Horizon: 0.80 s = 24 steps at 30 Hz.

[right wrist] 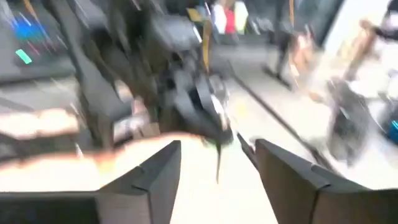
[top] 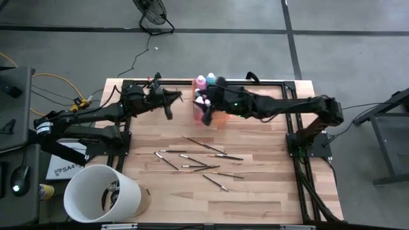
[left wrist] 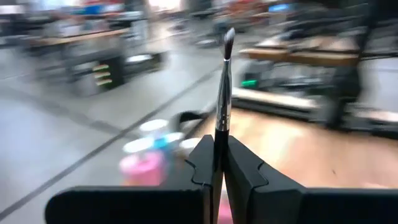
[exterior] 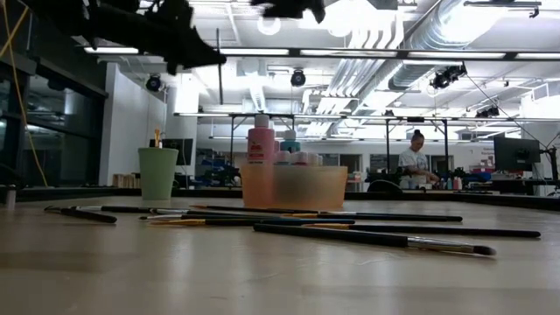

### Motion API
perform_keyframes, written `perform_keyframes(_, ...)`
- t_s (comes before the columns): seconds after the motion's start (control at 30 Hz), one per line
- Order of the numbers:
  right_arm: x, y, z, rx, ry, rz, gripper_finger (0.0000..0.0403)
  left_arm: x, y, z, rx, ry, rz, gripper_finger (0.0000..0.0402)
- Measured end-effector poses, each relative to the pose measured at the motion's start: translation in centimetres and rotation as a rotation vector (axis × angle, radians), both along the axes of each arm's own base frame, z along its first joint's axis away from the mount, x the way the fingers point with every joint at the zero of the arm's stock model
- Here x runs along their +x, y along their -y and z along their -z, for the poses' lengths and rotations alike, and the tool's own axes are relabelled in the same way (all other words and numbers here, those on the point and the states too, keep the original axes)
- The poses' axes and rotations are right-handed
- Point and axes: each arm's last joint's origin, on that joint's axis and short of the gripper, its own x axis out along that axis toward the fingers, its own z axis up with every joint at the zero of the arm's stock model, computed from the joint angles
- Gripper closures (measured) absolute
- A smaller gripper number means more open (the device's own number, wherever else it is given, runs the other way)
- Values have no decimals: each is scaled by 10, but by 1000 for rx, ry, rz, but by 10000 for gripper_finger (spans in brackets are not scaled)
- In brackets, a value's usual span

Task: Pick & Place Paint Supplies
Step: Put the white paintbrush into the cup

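While left pincer [left wrist: 217, 171] clamps one brush [left wrist: 222, 93], right pincer [right wrist: 217, 162] gapes empty.

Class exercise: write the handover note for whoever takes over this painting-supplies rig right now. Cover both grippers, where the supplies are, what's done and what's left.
Left gripper: shut on a brush, raised just left of the orange tray.
Right gripper: open, empty, above the orange tray.
Done: pink bottle and teal bottle stand in the tray.
Left: loose brushes lie mid-table; held brush not yet placed.
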Motion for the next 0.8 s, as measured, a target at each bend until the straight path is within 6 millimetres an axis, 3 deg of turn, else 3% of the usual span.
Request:
perform_keyframes(0.23,-26,1,-4,-1,-72,103,183,-6,-7,7,-9,-85,-315,391)
perform_keyframes(0.53,-56,1,25,41,-2,146,194,-12,-15,18,-91,-123,-583,391)
perform_keyframes(0.8,-70,0,53,94,4,177,195,-5,-23,35,-133,-157,-735,392)
